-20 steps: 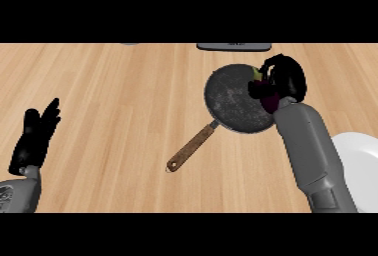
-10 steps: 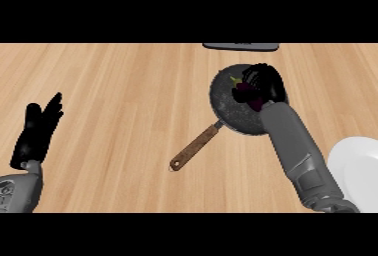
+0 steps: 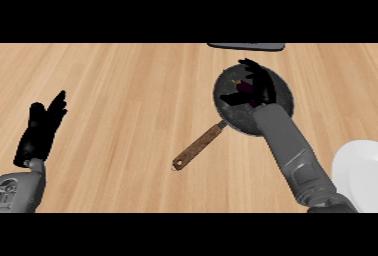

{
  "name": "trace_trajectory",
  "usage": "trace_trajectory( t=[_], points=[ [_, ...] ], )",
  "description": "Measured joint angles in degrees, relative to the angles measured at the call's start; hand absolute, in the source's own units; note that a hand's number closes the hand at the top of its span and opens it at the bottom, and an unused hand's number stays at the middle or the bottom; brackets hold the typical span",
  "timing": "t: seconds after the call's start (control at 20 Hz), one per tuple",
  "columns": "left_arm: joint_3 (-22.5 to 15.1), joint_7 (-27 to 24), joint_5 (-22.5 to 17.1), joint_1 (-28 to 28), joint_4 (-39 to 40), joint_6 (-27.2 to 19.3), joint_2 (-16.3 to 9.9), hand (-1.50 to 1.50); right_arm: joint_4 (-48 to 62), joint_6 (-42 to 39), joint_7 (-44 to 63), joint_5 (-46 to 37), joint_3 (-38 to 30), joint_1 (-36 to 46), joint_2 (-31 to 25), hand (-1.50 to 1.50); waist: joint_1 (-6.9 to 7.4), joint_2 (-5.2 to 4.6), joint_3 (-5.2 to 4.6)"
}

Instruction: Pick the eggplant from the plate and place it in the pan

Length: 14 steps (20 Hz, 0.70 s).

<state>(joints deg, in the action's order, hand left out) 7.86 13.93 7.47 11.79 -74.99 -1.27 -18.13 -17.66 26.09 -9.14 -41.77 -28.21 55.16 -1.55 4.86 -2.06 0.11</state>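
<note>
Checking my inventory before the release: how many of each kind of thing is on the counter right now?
Pan: 1
Eggplant: 1, over the pan, under the right hand
White plate: 1, at the right edge
Dark flat object: 1, at the far edge, kind unclear
Total: 4

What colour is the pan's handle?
The handle is brown, like wood, on a dark grey pan. It shows best in the head view.

One view only, from head height, looking steeply down on the wooden counter (image 3: 125, 100). Both forearms enter from the lower edge, the pan (image 3: 236, 117) lies right of centre, and a plate (image 3: 358, 172) is cut by the right edge.
</note>
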Motion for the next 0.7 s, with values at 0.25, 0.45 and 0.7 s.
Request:
trace_trajectory(
  t=[0.25, 0.45, 0.7],
  points=[
    [0.03, 0.75, 0.15, 1.02, 0.17, -0.28, 0.18, 0.0, 0.24, 3.14, -6.82, 4.51, -3.87, 0.46, 0.76, -1.5, -0.06, 0.0, 0.1],
    [0.44, -0.03, 0.02, -0.16, 0.16, 0.03, -0.17, 0.0, 0.29, 4.6, -10.62, 7.67, -6.92, 1.11, -0.48, -1.5, -0.32, 0.17, 0.07],
    [0.97, -0.15, 0.21, -1.11, 0.56, -0.37, -0.14, 0.0, 0.76, 6.2, -11.76, 11.0, -10.0, 1.8, -3.01, -1.5, -1.56, 0.72, 0.02]
  ],
)
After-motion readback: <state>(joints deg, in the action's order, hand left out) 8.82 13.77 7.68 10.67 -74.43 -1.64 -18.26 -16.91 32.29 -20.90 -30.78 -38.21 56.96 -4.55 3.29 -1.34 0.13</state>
